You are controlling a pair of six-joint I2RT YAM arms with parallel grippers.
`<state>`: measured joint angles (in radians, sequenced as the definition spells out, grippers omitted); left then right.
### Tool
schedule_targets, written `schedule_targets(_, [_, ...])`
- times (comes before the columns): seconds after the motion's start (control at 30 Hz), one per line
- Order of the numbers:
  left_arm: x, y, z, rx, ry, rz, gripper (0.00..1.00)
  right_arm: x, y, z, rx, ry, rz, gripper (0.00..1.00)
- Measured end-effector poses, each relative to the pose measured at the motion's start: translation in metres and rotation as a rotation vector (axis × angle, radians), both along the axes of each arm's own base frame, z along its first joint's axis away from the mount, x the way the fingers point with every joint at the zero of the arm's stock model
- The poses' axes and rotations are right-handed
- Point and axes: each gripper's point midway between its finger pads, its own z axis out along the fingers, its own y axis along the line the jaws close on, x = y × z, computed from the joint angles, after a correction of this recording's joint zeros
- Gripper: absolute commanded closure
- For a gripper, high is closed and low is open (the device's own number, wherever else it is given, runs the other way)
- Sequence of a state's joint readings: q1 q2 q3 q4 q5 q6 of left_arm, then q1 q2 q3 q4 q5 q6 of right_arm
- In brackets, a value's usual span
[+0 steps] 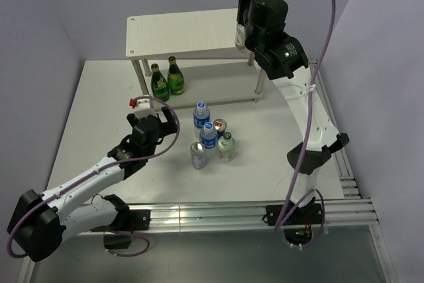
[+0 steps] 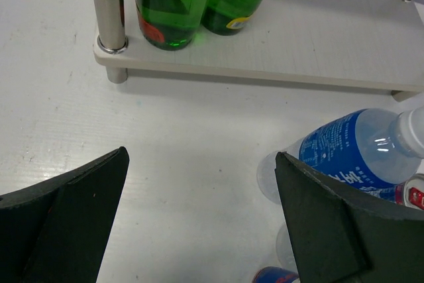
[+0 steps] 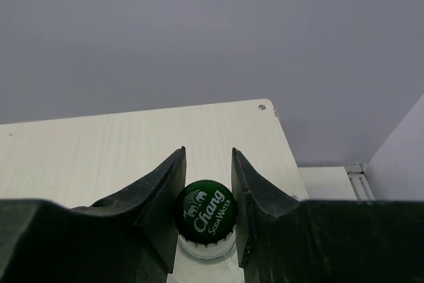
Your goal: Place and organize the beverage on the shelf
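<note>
Right wrist: bottle (image 3: 208, 215) inside right gripper (image 3: 208, 153)

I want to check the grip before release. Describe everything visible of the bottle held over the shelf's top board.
Only the top of the bottle shows: a green crimped metal cap printed in white with "Chang Soda Water", over a clear, glassy neck. It looks upright. The right gripper is shut on it, a black finger pressing each side of the cap. It sits over the pale top board of the shelf, near its right end. Body and base are hidden.
</note>
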<state>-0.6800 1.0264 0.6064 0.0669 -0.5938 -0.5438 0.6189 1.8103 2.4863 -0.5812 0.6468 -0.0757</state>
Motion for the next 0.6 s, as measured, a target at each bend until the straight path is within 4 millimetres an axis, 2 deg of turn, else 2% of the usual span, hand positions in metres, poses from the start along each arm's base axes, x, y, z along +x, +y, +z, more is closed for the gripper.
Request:
schedule_targets(0.17, [-0.003, 0.001, -0.011, 0.007, 0.016, -0.009, 0.01, 0.032, 0.003, -0.013, -0.033, -0.006, -0.009, 1.00])
schedule_targets(0.33, [-0.003, 0.000, -0.014, 0.005, 0.015, -0.012, 0.01, 0.054, -0.002, -0.009, -0.023, -0.050, -0.021, 1.00])
schedule_targets(0.6, [0.000, -0.003, -0.024, 0.020, 0.034, -0.012, 0.01, 0.073, -0.036, 0.005, 0.032, -0.116, -0.059, 1.00])
